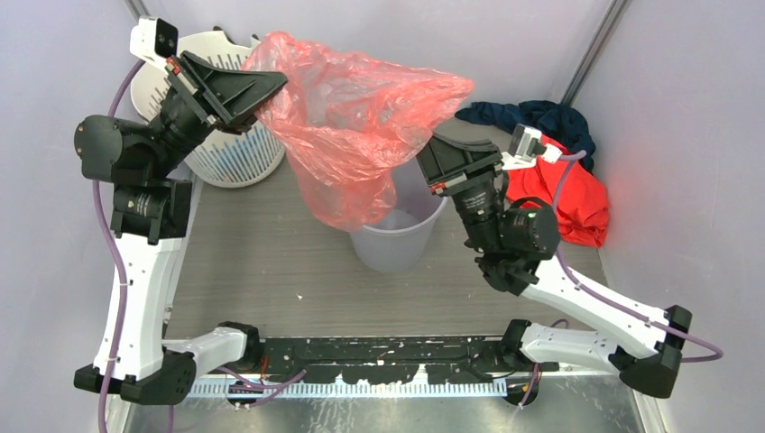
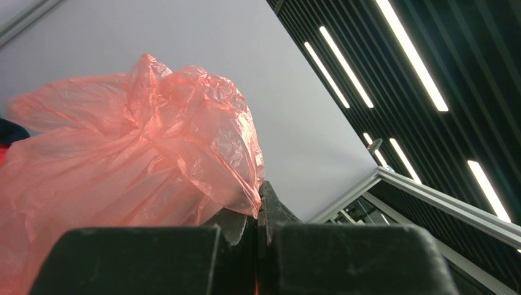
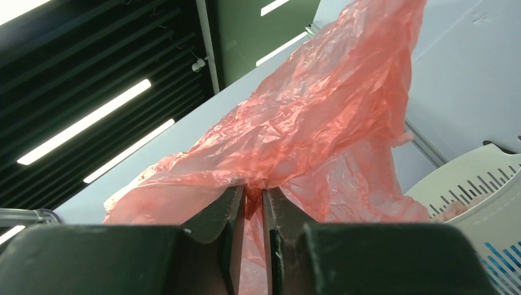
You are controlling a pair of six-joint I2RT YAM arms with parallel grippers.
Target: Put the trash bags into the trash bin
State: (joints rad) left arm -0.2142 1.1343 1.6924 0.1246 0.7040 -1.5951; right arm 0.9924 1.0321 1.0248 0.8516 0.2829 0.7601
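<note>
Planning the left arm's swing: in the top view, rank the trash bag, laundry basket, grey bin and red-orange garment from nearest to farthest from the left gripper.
1. trash bag, pinched in the left gripper.
2. white laundry basket, beside it at far left.
3. grey bin, table centre.
4. red-orange garment, far right.

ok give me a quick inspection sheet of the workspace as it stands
surface: grey wood-grain tabletop, flat
job's things: translucent red-pink plastic film bag held aloft, lower end at the mouth of the upright light grey round plastic bin
clutter: white slotted laundry basket far left; red-orange cloth and dark blue cloth far right
grippers: left end effector shut on the bag; right end effector pinching it too
cables: purple cables along both arms
surroundings: pale walls, ceiling strip lights
</note>
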